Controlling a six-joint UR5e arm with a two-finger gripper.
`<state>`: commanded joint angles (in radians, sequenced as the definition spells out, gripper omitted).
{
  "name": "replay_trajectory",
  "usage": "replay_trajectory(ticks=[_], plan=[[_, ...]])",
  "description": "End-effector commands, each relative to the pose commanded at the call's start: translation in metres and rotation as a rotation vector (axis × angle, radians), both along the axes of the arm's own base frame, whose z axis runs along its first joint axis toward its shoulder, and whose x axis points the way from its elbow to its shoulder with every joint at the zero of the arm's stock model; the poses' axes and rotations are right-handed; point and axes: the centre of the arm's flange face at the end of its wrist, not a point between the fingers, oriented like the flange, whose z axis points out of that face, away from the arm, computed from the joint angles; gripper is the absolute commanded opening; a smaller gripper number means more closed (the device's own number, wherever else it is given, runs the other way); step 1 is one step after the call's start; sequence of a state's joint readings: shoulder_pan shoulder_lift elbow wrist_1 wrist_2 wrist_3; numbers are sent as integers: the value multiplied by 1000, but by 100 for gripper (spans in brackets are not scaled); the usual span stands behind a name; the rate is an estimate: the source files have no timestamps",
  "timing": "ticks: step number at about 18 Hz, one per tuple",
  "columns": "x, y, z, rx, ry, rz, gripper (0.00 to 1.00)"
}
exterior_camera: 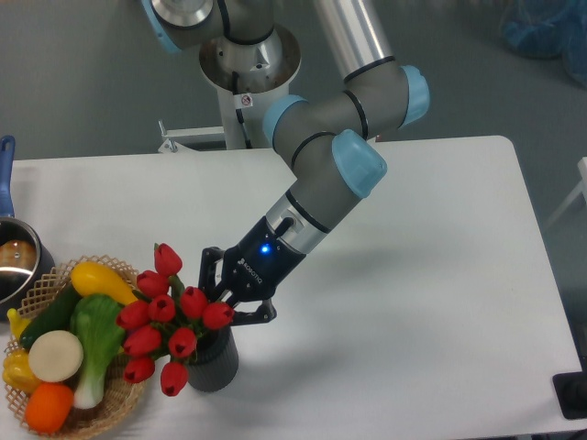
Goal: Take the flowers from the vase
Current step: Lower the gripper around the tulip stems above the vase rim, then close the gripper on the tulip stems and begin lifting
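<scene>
The flowers (161, 310) are a bunch of red closed tulip buds spreading wider than the vase (216, 366), a short dark grey ribbed pot near the table's front left. Their stems still run down into the vase's mouth. My gripper (224, 303) reaches in from the upper right, just above the vase's rim. Its black fingers (213, 271) are drawn together on the right side of the bunch. The stems themselves are mostly hidden by the buds and the fingers.
A wicker basket (129, 395) with yellow, green and orange vegetables touches the bunch on the left. A blue-handled metal saucepan (13, 264) sits at the left edge. The arm's base stands behind the table's far edge.
</scene>
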<state>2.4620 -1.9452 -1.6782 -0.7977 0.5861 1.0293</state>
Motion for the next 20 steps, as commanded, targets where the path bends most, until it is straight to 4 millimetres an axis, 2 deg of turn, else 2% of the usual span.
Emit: replay_trajectory(ticks=[20], plan=[[-10, -17, 49, 54, -71, 72, 11]])
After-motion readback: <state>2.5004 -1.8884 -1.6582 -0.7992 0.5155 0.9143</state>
